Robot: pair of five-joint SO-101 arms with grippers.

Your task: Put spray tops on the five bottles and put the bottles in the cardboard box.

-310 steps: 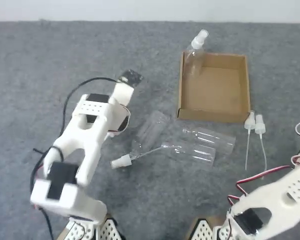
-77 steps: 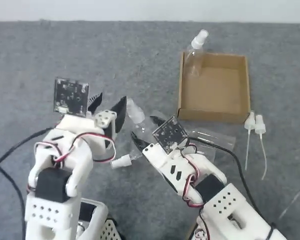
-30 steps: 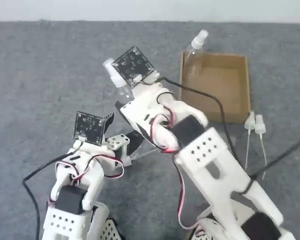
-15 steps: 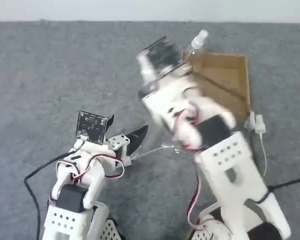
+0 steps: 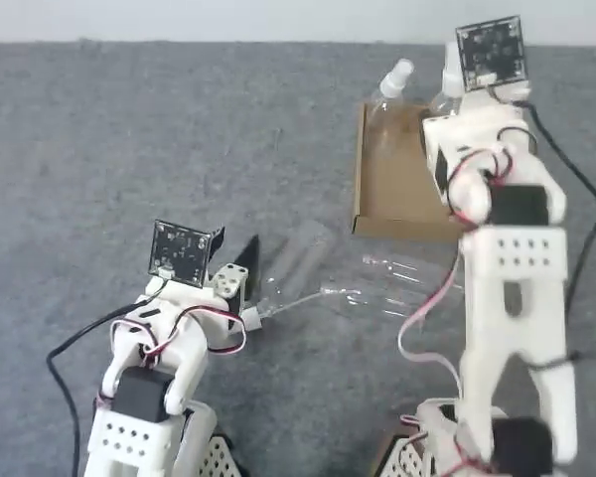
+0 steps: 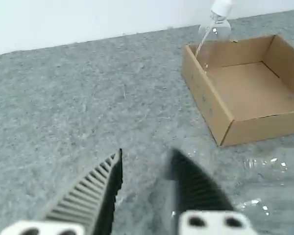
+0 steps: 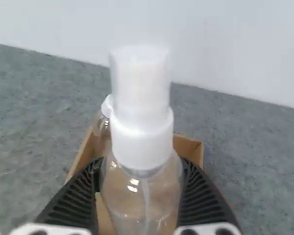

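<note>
Clear bottle (image 7: 139, 196), shallow cardboard box (image 6: 245, 93)

The grey felt table (image 5: 129, 129) bore a cardboard box (image 5: 359, 169) below the right gripper (image 7: 139, 169). Clear bottles (image 5: 407, 283) lay ahead of the left gripper (image 6: 146, 155), with a spray top (image 5: 250, 316) just beside it.

The left arm (image 5: 174, 343) and right arm (image 5: 517, 268) wear white shells with black servo blocks set in and grids of small holes on the wide links. Red, white and black wires (image 5: 464, 179) loop between joints (a thicker black cable (image 5: 52, 358) hangs off the left). Each wrist carries a dark square circuit board (image 5: 182, 253); fingers (image 6: 95, 196) are black, ribbed.
</note>
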